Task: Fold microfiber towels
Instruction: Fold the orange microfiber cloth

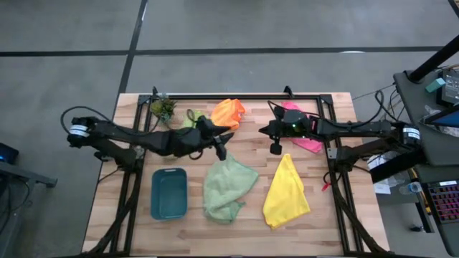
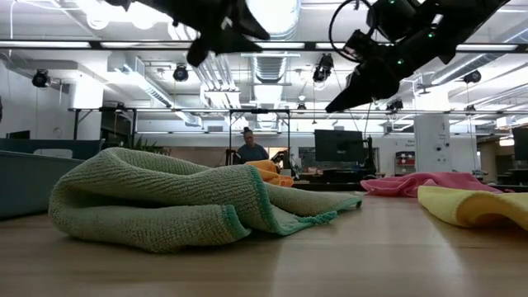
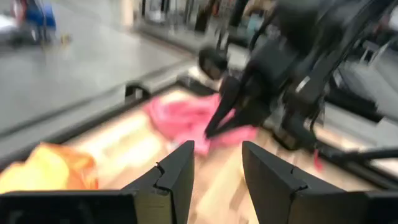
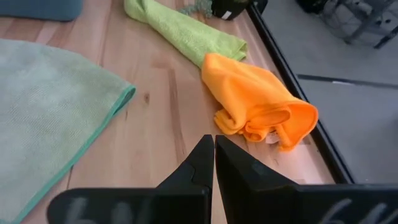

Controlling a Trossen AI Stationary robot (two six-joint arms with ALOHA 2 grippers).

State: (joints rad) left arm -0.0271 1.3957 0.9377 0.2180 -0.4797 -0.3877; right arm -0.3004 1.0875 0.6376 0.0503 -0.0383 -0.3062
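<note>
Microfiber cloth was the material of all five towels, so each was judged light, limp and slightly clingy, best pinched at a corner or hemmed edge rather than mid-panel.

Ordered left to right on the worktop (image 1: 337, 222):
- The teal tray (image 1: 169, 193) lay near the front left, just beside the pale sage towel.
- A potted plant (image 1: 163, 108) stood at the rear left corner.
- The lime green towel (image 4: 186, 30) lay bunched beside the plant.
- The left gripper (image 1: 219, 147) hung above the sage towel's rear edge, fingers parted and holding nothing.
- The pale sage towel (image 1: 228, 188) lay crumpled at centre; its green hem offered a clear grasp line.
- The orange towel (image 1: 228, 112) sat rolled at the rear rail.
- The right gripper (image 1: 275, 148) hovered between the sage and yellow towels, fingers pressed together and empty.
- The yellow towel (image 1: 286, 193) lay in a rough triangle.
- The pink towel (image 1: 305, 127) lay partly under the right arm.

The tray crowded the sage towel's left side and could obstruct spreading.
</note>
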